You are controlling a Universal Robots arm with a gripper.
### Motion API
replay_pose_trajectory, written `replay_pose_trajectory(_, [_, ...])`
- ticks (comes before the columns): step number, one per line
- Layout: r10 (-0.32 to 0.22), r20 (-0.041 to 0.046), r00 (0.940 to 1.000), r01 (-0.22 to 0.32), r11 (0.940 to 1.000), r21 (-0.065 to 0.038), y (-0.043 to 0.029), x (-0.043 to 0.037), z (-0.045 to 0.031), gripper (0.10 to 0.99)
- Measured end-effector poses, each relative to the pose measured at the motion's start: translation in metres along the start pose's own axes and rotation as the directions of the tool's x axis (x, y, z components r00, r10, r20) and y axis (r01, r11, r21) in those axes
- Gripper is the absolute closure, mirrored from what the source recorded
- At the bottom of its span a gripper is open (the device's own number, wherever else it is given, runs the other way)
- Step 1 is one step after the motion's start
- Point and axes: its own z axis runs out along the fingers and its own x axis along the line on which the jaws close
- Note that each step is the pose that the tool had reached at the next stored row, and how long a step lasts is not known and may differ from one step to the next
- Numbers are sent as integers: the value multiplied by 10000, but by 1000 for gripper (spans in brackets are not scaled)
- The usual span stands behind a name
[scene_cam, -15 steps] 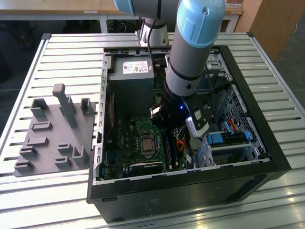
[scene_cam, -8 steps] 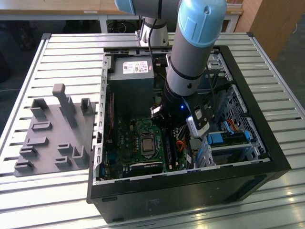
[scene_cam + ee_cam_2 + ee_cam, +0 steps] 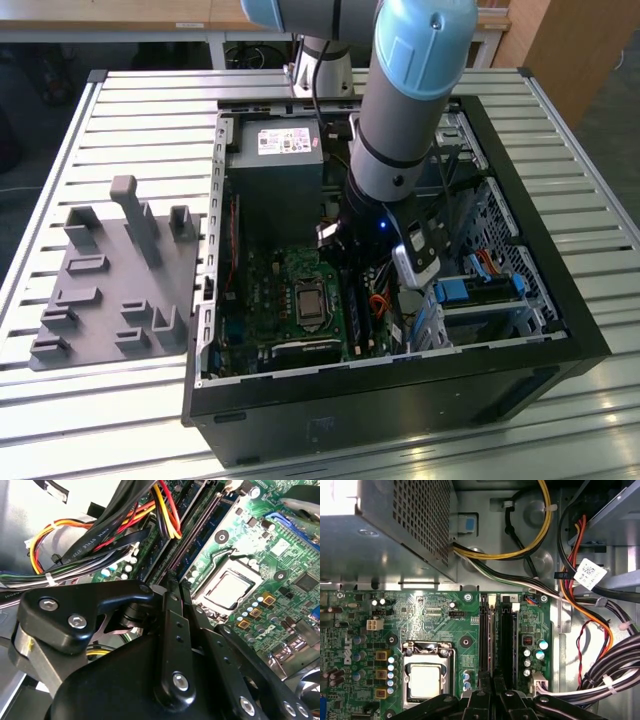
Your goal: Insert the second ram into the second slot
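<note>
Black gripper (image 3: 175,587) fingers stand pressed together over the memory slots (image 3: 496,630), their tips hiding whatever thin edge they may pinch, so the second ram cannot be made out, while the arm (image 3: 400,110) reaches steeply down into the open computer case (image 3: 560,300).

Four memory slots (image 3: 496,630) — one processor (image 3: 426,680)
</note>
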Motion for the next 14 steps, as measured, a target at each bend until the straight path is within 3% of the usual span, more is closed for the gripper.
replay_pose_trajectory(14, [86,4,10000,-86,10000,-7,-1,-15,13,949])
